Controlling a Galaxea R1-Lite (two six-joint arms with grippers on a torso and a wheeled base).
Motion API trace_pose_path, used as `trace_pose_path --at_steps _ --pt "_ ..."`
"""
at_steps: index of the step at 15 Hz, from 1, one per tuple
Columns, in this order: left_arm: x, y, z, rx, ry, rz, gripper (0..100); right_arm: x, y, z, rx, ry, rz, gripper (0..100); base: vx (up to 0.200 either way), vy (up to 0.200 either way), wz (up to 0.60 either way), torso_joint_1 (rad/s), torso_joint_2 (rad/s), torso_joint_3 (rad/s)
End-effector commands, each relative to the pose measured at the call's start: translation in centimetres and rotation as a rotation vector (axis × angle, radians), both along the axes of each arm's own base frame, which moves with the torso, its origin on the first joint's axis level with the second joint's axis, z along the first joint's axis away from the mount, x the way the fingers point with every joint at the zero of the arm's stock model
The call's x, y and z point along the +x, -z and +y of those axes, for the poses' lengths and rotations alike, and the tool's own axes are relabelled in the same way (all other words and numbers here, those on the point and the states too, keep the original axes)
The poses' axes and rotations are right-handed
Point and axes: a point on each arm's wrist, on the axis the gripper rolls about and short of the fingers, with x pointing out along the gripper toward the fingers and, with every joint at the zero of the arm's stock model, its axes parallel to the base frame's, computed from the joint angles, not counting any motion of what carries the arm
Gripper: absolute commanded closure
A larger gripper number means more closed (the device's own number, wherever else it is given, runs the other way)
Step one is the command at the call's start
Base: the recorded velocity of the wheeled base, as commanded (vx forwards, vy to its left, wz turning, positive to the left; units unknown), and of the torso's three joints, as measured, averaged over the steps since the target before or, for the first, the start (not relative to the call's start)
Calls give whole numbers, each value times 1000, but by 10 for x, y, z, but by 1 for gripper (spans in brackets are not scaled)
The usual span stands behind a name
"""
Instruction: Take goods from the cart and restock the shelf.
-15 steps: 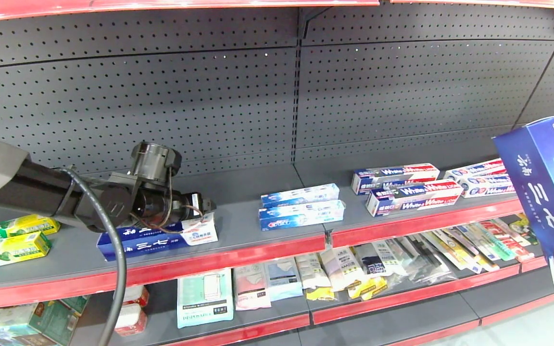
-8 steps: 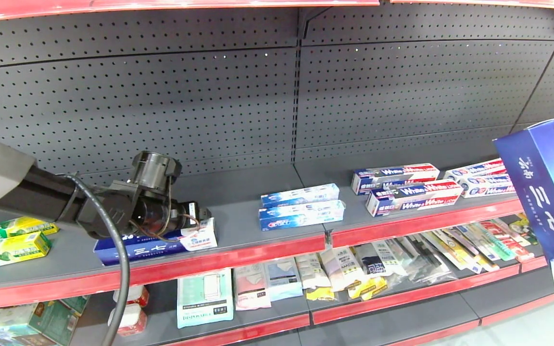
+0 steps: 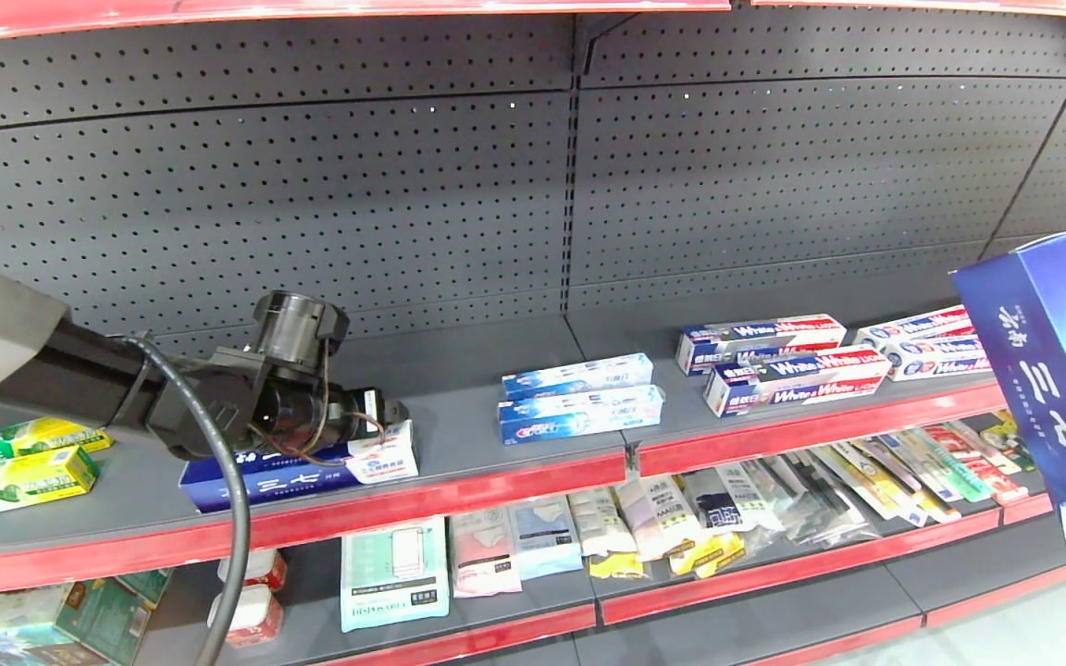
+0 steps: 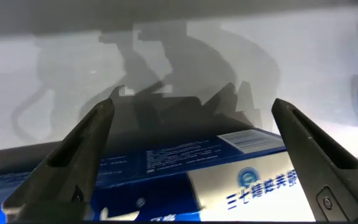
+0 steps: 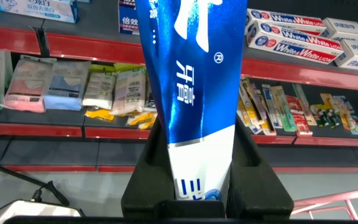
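Shelf [image 3: 459, 365] holds 2 green boxes [image 3: 15, 462], 2 pale boxes [image 3: 579, 402], 4 white boxes [image 3: 792, 379], 1 blue box [image 3: 283, 472] under my left gripper [image 3: 394, 412], jaws wide. Right gripper [image 5: 197, 146] clamps second blue box [image 3: 1047, 361].

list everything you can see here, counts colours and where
shelf: one, grey with red front edge, across the head view
blue-white box: one, lying at the shelf's left front
green-yellow boxes: two, far left of the shelf
pale blue boxes: two, shelf middle
red-white-blue boxes: four, in two pairs, shelf right
flat packets: several, pastel, on the tier below
toothbrush packs: many, mixed colours, lower tier right
held blue box: one, upright in the right gripper
left gripper: open, over the blue-white box
right gripper: shut on the held blue box
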Motion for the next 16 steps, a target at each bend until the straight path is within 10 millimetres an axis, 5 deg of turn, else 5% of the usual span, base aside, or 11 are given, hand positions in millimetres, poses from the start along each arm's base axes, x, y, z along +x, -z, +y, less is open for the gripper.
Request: trace_pose_path --at_steps 1,10,14,16 --pt "0 0 0 -2 2 1 0 0 0 0 -1 0 1 100 0 0 0 0 0 0" --pt "1 -7 -1 -9 10 -39 0 0 0 0 0 -2 1 100 0 0 0 0 0 0" --pt "-23 -36 7 -36 22 -95 0 1 1 0 1 -5 10 100 0 0 0 0 0 0" --pt "-56 -56 16 -32 36 -141 0 3 2 0 3 -7 19 100 0 0 0 0 0 0"
